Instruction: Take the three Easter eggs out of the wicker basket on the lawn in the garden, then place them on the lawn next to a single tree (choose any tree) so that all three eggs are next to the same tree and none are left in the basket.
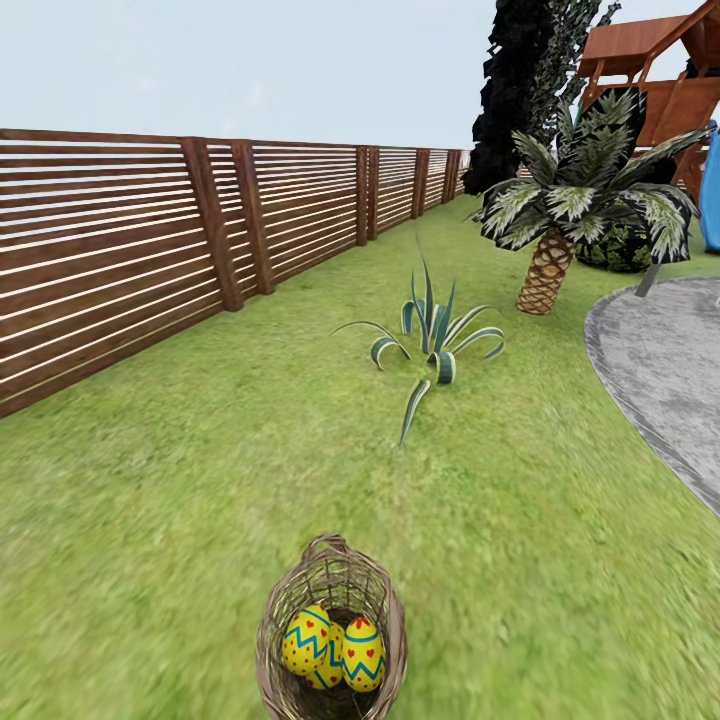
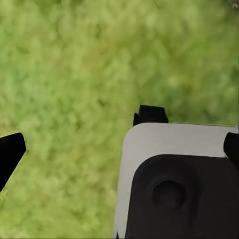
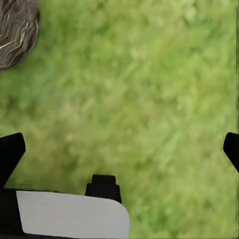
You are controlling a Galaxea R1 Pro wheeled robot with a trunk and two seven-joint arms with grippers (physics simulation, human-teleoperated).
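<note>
Far on your left runs the wooden slat fence [image 1: 150,250]. Near you, at the centre, the wicker basket [image 1: 330,590] sits on the lawn [image 1: 150,520] with the three Easter eggs [image 1: 333,648] huddled inside, touching one another. Beyond it is a spiky agave [image 1: 432,345], then a small palm [image 1: 575,215] beside the grey paving [image 1: 665,360] on your right. Your left gripper [image 2: 124,144] and right gripper [image 3: 119,144] both hang over grass, fingers spread wide and holding nothing.
</note>
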